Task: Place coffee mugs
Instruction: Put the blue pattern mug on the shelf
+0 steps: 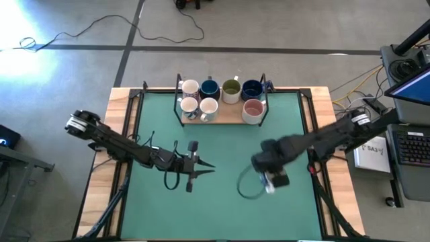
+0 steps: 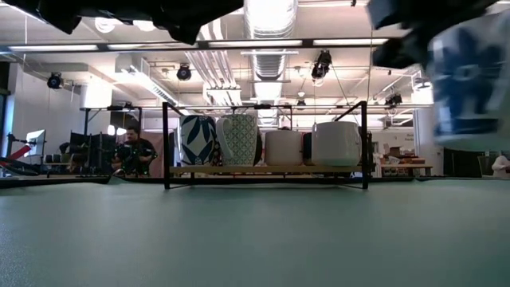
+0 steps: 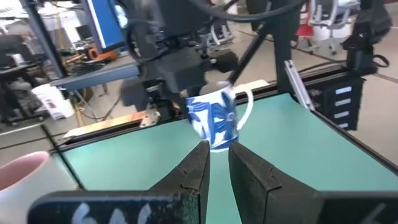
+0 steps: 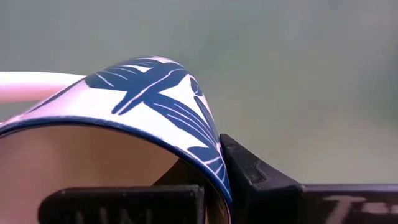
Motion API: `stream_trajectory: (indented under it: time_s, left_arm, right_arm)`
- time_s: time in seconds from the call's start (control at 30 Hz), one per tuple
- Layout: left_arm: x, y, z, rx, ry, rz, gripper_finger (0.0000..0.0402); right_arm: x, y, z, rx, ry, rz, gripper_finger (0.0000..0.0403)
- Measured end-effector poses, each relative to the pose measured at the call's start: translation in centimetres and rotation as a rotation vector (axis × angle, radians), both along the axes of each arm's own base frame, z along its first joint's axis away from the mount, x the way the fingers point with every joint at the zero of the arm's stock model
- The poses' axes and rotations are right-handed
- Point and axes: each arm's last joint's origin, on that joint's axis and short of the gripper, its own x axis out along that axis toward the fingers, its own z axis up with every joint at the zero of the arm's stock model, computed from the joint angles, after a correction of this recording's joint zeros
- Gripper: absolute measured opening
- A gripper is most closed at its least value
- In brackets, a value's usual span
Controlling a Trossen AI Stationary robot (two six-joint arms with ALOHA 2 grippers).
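My right gripper (image 1: 271, 179) is over the table's middle right, shut on a white mug with blue leaves (image 3: 214, 120), which the low view shows raised above the table (image 2: 468, 80). Seven more mugs stand on a wooden tray (image 1: 228, 119) inside a black rack at the far edge. Two are dark blue (image 1: 209, 87), one is olive-green inside (image 1: 231, 89), one is pink inside (image 1: 253, 109), and the others are white or cream (image 1: 190, 88). My left gripper (image 1: 201, 166) waits over the table's middle left, slightly open, pointing toward the right gripper. My right gripper pinches the blue-leaf mug's wall at the rim (image 4: 214, 163), one finger (image 4: 255, 177) outside and the other inside the hollow. The fingers come from above, pointing down. The mug hangs below them, lifted clear of the table and slightly tilted, with its handle (image 3: 245, 107) free.
The black rack frame (image 2: 166, 143) stands around the tray at the far edge. Black cables loop above the green mat by both arms (image 1: 247, 189). Green mat lies bare toward the near edge (image 1: 222, 215). A person sits in the room beyond the table (image 2: 131, 151).
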Motion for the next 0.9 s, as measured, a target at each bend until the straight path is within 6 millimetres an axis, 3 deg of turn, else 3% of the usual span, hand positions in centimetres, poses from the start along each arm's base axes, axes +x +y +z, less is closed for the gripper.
stream_trajectory:
  time_s: [0.23,0.47,0.73,0.9]
  left_arm:
    - [-1.5,0.7,0.0,-0.009,-0.004,0.016,0.0042]
    - [-3.6,2.6,0.2,0.005,-0.029,0.119,0.0042]
    - [-7.0,6.2,-0.5,0.013,-0.050,0.269,0.0042]
    - [-8.3,6.9,-0.8,0.002,-0.067,0.297,0.0042]
  right_arm:
    - [3.2,-5.9,2.3,-0.078,-0.073,0.110,0.0014]
    - [5.9,-11.1,4.2,-0.228,-0.118,0.267,0.0013]
    - [9.4,-15.5,4.2,-0.403,-0.061,0.439,0.0013]
    - [11.3,-17.7,4.2,-0.446,-0.046,0.504,0.0013]
